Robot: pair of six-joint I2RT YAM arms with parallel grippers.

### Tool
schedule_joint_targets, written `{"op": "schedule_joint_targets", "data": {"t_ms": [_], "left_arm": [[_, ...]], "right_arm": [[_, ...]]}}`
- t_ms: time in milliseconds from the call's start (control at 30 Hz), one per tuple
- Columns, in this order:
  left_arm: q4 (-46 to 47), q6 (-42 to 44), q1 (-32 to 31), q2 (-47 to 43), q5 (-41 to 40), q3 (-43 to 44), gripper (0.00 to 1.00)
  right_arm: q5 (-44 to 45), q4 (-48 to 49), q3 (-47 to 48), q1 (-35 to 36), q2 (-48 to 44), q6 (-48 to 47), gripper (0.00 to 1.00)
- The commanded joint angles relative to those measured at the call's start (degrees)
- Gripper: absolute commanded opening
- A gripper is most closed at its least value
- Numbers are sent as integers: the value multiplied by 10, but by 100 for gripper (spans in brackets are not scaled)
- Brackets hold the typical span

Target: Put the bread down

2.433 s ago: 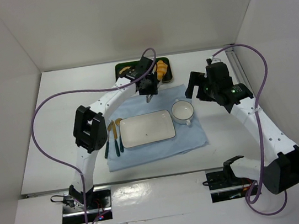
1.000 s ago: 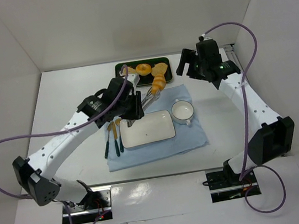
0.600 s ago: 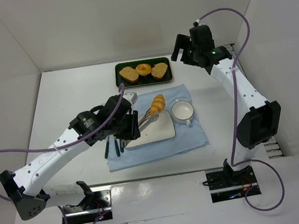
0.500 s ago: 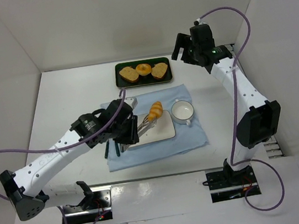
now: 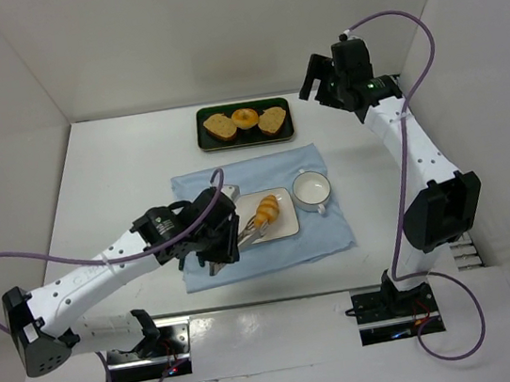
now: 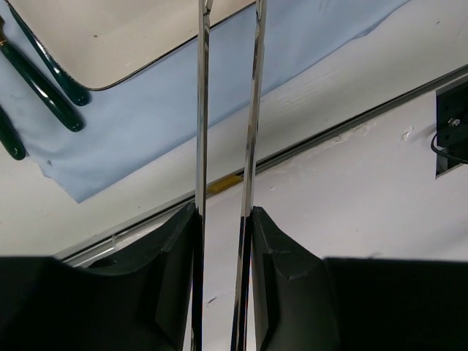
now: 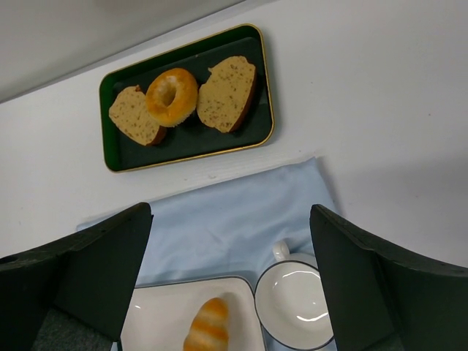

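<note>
- Presently one bread (image 5: 269, 213) roll lies between the tips of one pair of tongs (image 5: 248, 234), over the middle of the single white plate (image 5: 286, 225); whether it touches the plate cannot be told.
- Of two grippers, the left gripper (image 6: 223, 219) is clamped on the tongs' two metal arms.
- Far right, the right gripper (image 7: 230, 216) hangs with its fingers spread wide, holding nothing.
- One white cup (image 5: 313, 190) stands just right of the plate; both are on one blue cloth (image 5: 261, 169).
- One green tray (image 7: 186, 139) at the far side holds two toast slices (image 7: 228, 91) flanking one ring bun (image 7: 172, 96).
- Three dark green handles (image 6: 44, 77) lie left of the plate.
</note>
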Motion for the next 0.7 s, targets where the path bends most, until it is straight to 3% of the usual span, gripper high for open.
{"op": "schedule_joint_targets", "data": {"t_ms": [0, 233, 667], "left_arm": [[43, -14, -7, 21, 2, 1, 43], [56, -8, -18, 49, 27, 13, 43], [-18, -8, -18, 24, 51, 70, 56]], "right_arm": [[-8, -1, 4, -11, -26, -6, 95], [-25, 5, -13, -22, -37, -6, 95], [-42, 23, -19, -22, -32, -1, 94]]}}
